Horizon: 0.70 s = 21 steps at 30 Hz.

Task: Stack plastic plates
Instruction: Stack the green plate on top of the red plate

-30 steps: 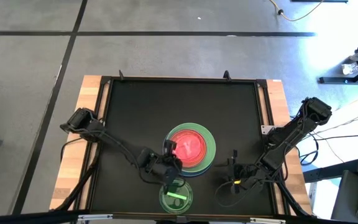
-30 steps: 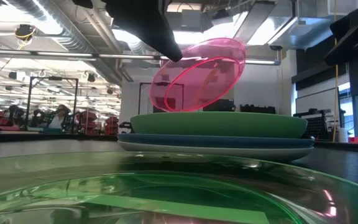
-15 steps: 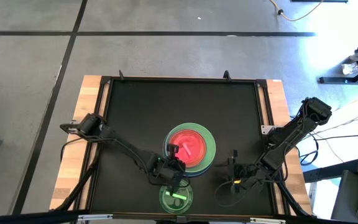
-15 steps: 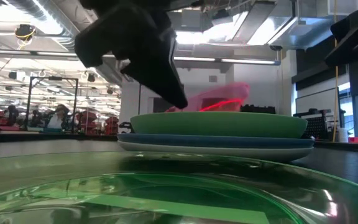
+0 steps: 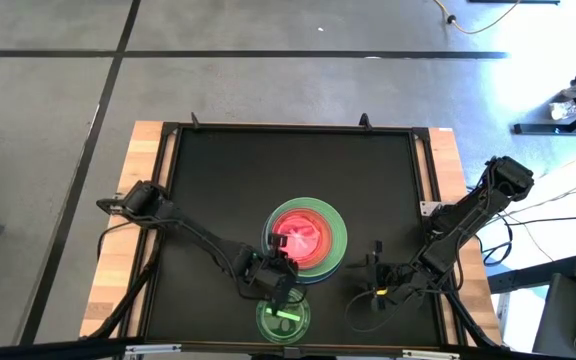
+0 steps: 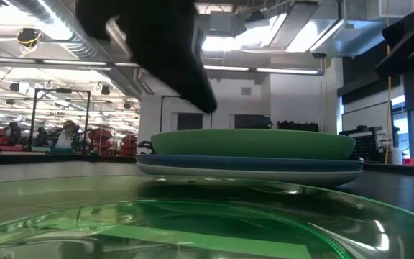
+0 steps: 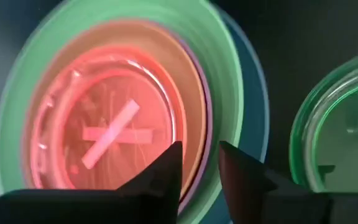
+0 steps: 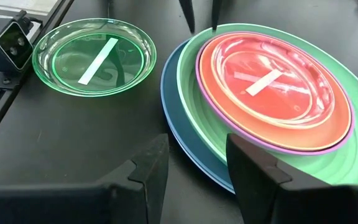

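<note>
A: One dish remains: the green dish (image 8: 93, 57) just beside our stack (image 5: 334, 243).

B: The pink dish (image 8: 273, 79), tilted a second ago, now lies atop it. Our left gripper (image 7: 199, 163), parted and empty, hovers over the stack; our right gripper (image 8: 194, 163), open, waits beside.

No legible text, label, brand, number or sign anywhere in the four views. Only plain unlettered bright bars seen inside the pink dish (image 8: 272, 81) and the green dish (image 8: 94, 56). Nothing readable on either arm, on the table edge, or in the room beyond.
</note>
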### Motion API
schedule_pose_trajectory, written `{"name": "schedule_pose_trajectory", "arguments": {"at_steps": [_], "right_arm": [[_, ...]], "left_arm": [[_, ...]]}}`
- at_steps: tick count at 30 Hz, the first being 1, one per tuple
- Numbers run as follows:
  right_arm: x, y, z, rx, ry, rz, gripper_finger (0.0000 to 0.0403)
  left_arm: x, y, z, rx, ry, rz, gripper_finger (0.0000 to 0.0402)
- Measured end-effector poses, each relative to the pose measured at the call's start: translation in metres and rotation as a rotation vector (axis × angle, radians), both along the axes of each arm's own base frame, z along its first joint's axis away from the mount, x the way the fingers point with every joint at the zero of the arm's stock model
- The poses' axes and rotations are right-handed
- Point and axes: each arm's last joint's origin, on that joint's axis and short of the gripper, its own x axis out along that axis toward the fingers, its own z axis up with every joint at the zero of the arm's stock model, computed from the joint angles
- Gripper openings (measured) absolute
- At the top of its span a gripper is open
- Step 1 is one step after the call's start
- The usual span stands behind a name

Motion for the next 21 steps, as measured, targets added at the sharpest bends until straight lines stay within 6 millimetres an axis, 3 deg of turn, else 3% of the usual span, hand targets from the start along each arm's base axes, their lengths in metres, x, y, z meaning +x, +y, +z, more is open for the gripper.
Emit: {"name": "schedule_pose_trajectory", "arguments": {"at_steps": [8, 21], "right_arm": [[0.0, 0.0, 0.0, 0.005, 0.0, -0.003, 0.0154], [0.0, 0.0, 0.0, 0.006, 0.0, -0.004, 0.0154]], "left_arm": [[-0.009, -0.03, 0.025, -0.009, -0.022, -0.074, 0.012], [-0.054, -0.097, 0.028, -0.015, -0.029, -0.26, 0.0104]]}}
